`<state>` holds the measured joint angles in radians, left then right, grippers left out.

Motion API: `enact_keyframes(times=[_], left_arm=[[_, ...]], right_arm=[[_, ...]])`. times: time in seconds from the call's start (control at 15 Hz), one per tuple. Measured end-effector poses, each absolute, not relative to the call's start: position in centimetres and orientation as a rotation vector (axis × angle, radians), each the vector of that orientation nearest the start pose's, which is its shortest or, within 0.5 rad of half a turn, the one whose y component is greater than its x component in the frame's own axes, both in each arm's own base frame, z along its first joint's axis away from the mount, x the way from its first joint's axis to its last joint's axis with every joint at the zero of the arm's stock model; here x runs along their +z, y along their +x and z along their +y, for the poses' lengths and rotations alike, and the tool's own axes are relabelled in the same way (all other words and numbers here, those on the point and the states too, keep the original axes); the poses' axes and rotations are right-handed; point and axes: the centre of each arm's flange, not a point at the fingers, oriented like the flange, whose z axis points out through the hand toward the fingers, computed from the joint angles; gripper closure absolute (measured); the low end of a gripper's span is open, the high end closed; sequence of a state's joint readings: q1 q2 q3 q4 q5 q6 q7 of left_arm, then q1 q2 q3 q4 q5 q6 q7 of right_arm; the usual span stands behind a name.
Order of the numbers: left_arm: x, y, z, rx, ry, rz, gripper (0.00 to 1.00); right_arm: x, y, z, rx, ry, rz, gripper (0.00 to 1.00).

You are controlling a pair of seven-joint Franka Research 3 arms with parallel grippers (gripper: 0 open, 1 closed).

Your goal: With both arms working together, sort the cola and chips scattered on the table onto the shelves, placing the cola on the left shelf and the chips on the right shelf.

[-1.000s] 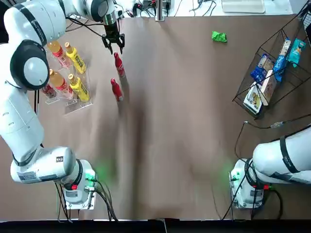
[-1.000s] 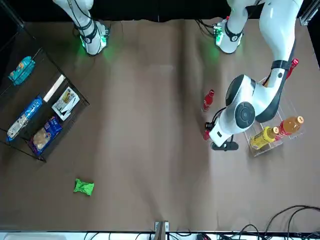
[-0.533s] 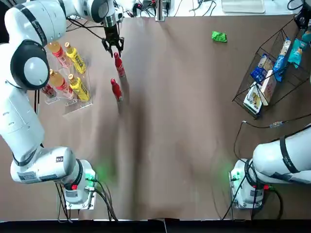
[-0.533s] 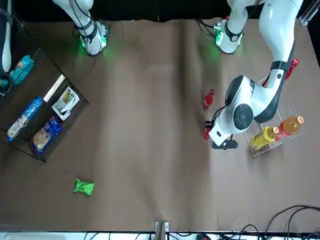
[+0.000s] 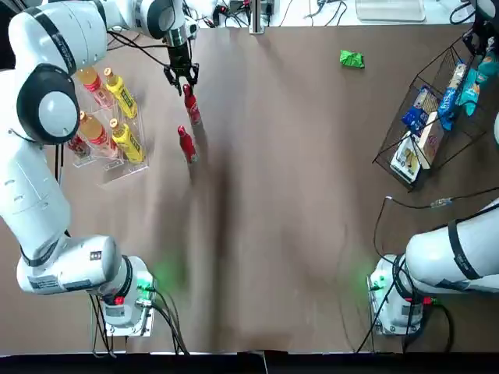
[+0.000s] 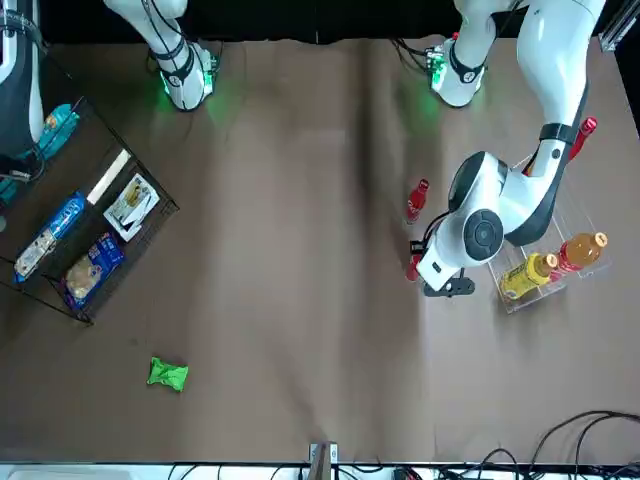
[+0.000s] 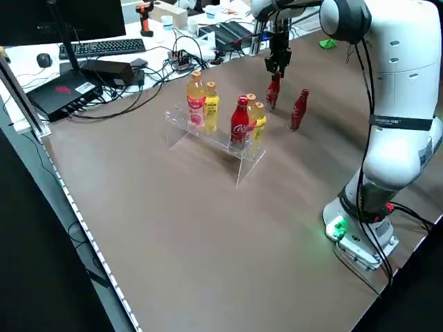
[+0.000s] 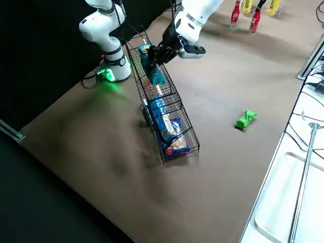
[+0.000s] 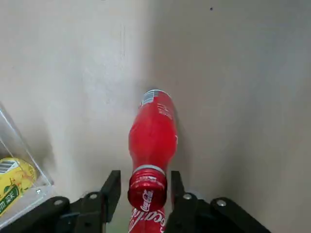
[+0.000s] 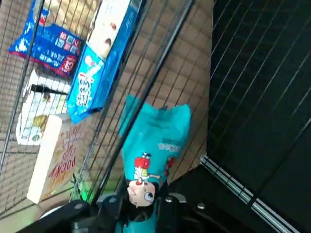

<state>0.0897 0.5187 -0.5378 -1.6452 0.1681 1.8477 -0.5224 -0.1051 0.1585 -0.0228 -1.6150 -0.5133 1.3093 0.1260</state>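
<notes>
Now, at upper right of the top view, the wire rack (image 5: 392,175) has been reached by the right claw (image 10: 142,195), a teal bag (image 10: 155,141) pinched for likely release; upper left, a red bottle (image 9: 154,128) is straddled by the spread left claw (image 9: 146,174).

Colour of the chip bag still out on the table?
Bright green bag; the right side view shows it best.

Red cap (image 9: 147,195) between the left fingers: "Coca"-style white script, cut short
Red label (image 9: 147,219) beneath that cap: white "Coca-Cola" script, partly hidden
White-edged box (image 10: 60,155) beside the right fingers: red lettering, only "FOOD" legible
</notes>
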Motion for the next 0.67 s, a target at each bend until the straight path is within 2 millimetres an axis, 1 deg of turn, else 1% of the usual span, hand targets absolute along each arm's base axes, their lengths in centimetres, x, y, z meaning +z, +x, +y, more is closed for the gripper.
enact_keyframes(times=[0.07, 0.13, 0.2, 0.27, 0.33, 0.4, 0.53, 0.67], left_arm=[[32.9, 60.2, -23.2, 0.407, -3.098, -0.06, 0.59], [32.9, 60.2, -23.3, 0.407, -3.096, -0.072, 0.63], [32.9, 60.2, -23.3, 0.407, -3.095, -0.088, 0.65], [32.9, 60.2, -23.3, 0.406, -3.093, -0.1, 0.68], [32.9, 60.2, -23.3, 0.406, -3.093, -0.106, 0.68], [33.0, 60.2, -23.3, 0.405, -3.093, -0.107, 0.68], [33.3, 60.6, -22.9, 0.391, -3.097, -0.119, 0.68], [35.0, 61.5, -21.6, 0.338, -3.108, -0.147, 0.68]], right_arm=[[51.6, 54.5, -12.8, -0.62, 2.527, -0.339, 0.75], [51.6, 54.4, -12.6, -0.625, 2.522, -0.334, 0.7], [51.8, 54.5, -12.6, -0.619, 2.516, -0.333, 0.63], [52.0, 54.4, -12.7, -0.614, 2.514, -0.332, 0.55], [52.2, 54.4, -12.8, -0.607, 2.513, -0.331, 0.46], [52.3, 54.4, -12.7, -0.607, 2.516, -0.327, 0.41], [52.4, 54.5, -12.2, -0.605, 2.516, -0.318, 0.39], [52.8, 54.7, -11.7, -0.585, 2.521, -0.308, 0.39]])
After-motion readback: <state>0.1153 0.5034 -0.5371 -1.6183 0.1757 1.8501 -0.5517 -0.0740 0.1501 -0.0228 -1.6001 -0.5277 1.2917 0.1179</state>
